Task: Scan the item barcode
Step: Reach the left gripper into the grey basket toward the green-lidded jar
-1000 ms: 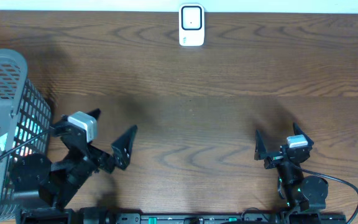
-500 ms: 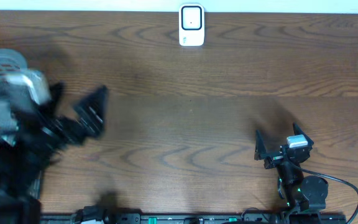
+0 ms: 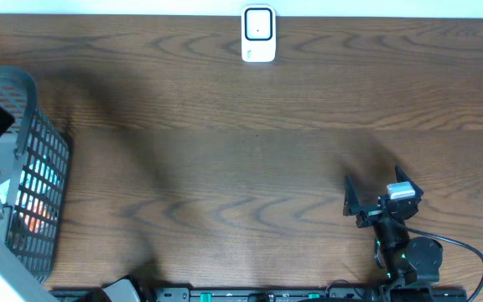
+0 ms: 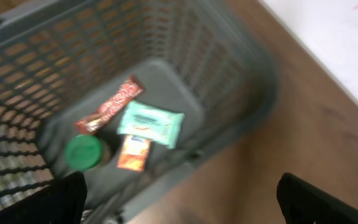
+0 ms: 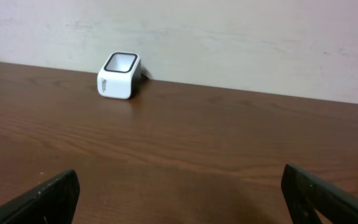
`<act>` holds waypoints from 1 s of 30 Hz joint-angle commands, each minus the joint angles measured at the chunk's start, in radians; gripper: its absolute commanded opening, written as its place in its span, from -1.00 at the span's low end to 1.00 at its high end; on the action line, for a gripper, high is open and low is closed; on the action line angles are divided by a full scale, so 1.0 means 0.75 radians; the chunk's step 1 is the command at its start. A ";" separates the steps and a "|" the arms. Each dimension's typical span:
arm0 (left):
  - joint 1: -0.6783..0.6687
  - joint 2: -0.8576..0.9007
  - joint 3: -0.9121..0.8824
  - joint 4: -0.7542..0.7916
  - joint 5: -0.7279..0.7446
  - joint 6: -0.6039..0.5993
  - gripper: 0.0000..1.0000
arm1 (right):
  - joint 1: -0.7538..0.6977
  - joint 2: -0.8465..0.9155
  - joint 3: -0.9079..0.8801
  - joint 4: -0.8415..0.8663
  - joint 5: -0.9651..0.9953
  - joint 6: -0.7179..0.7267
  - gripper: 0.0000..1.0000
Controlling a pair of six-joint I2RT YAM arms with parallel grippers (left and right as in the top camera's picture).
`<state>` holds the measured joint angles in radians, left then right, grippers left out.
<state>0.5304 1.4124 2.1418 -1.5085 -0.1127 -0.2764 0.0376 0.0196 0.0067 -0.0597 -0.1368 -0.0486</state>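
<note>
Jaws apart, the left gripper should drop straight onto the teal packet left of centre in the basket; the right gripper rests equally spread.

- left wrist view is pretty smeary, so no print is readable on the red wrapper, teal pack, orange pack or green lid down in the basket
- overhead, that basket runs off the left edge, partly cut off
- the side of the scanner has print way too tiny to read
</note>
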 commanded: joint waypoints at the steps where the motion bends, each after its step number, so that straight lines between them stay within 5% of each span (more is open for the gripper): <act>1: 0.017 0.050 0.011 -0.037 -0.112 0.006 0.96 | 0.011 0.001 -0.002 -0.006 0.007 -0.012 0.98; 7: 0.163 0.163 0.009 -0.200 -0.171 -0.341 0.96 | 0.011 0.001 -0.002 -0.006 0.007 -0.012 0.99; 16: 0.414 0.263 -0.085 -0.216 -0.165 -0.429 0.96 | 0.011 0.001 -0.002 -0.006 0.007 -0.012 0.99; 30: 0.585 0.185 -0.741 0.153 -0.140 -0.473 0.96 | 0.011 0.001 -0.002 -0.006 0.007 -0.012 0.98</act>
<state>0.9421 1.5818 1.6592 -1.4197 -0.2127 -0.6071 0.0376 0.0196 0.0067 -0.0601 -0.1368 -0.0486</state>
